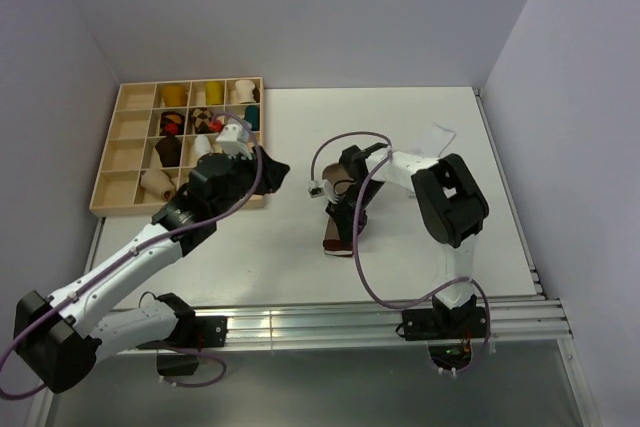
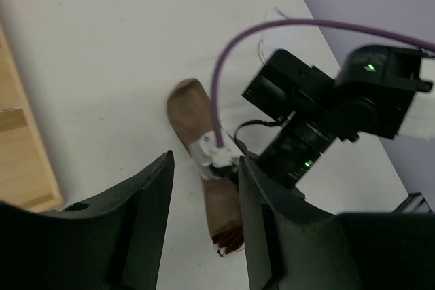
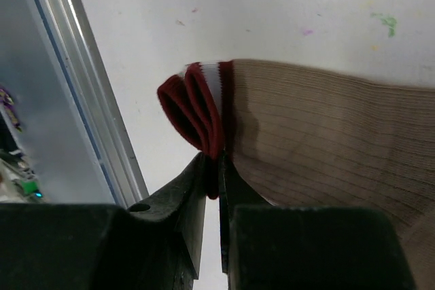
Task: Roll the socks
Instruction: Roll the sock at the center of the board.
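Right pincer (image 3: pixel 215 168) grips brown socks (image 3: pixel 319 140) tight at cuff

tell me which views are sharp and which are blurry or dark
top external: evenly lit and sharp, only soft shadows. left wrist: blurred, the brown sock has fuzzy edges and the left gripper shows near-black. right wrist: crisp on the sock's ribbing and maroon cuff, which the right gripper pinches; its fingers are dark and featureless.
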You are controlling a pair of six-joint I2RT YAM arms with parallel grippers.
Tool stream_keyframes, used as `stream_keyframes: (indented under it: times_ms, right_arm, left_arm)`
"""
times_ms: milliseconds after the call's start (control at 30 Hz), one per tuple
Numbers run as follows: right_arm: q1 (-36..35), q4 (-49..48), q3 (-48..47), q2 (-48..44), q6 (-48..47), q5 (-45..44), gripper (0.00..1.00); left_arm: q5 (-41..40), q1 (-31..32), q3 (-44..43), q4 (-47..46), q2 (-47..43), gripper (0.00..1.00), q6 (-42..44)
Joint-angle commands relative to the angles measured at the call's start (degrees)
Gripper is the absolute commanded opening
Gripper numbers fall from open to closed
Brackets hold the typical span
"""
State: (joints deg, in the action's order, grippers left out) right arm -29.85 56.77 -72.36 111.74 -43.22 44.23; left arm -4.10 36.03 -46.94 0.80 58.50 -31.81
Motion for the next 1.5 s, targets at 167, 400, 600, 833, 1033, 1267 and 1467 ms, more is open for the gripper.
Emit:
stream_keyframes:
  times_ms: [167,400,600,833,1033,1267,1467]
  right_arm:
    - [2.07,-2.27,-2.61,4.44,9.38,-3.96,0.16]
    - [2.51,-4.04,-2.88,5.33,12.81,-7.48,0.16]
    - [2.51,-5.97,-2.44,5.5,15.01,-11.09,0.17]
    - [2.69,-6.15,-2.26,5.42,15.1,-12.32,0.18]
    - [2.77,-6.41,-2.52,5.15,15.45,-13.38,0.19]
    - [2.95,-6.15,-3.14,5.24,15.62,-13.55,0.2]
    - [3.13,-6.59,-3.23,4.89,15.89,-14.26,0.2]
  left_arm:
    - [-1.36,8.88,5.36,-12.21,6.45,0.47,6.23]
    - [4.71,15.38,10.82,-20.66,12.77,0.57,15.01]
    - [5.41,18.02,7.83,-20.04,23.05,0.6,16.52]
    - [8.67,18.02,4.32,-20.75,31.04,0.63,16.17]
    - [9.64,18.02,3.08,-21.1,34.83,0.62,15.38]
    - [9.9,18.02,1.85,-19.61,38.61,0.59,14.85]
    - [10.43,18.02,0.62,-19.43,41.69,0.5,13.45]
